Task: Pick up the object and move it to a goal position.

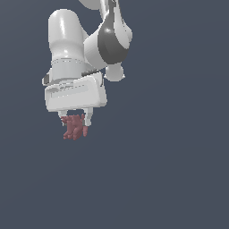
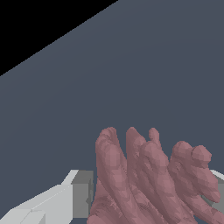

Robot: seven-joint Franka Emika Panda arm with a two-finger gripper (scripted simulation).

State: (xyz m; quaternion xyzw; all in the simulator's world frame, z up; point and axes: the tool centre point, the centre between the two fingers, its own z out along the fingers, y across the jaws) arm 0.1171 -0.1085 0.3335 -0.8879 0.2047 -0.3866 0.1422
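The white tool [image 1: 75,121] points down from the arm [image 1: 85,44], its fingers [image 1: 88,118] clamped on the dark-red lumpy object [image 1: 74,127], which hangs between and below them. In the wrist view the object [image 2: 148,179] fills the space between the two grey pads [image 2: 82,194]. From the exterior view's centre, the object sits at about nine o'clock over the plain grey desk [image 1: 170,170].
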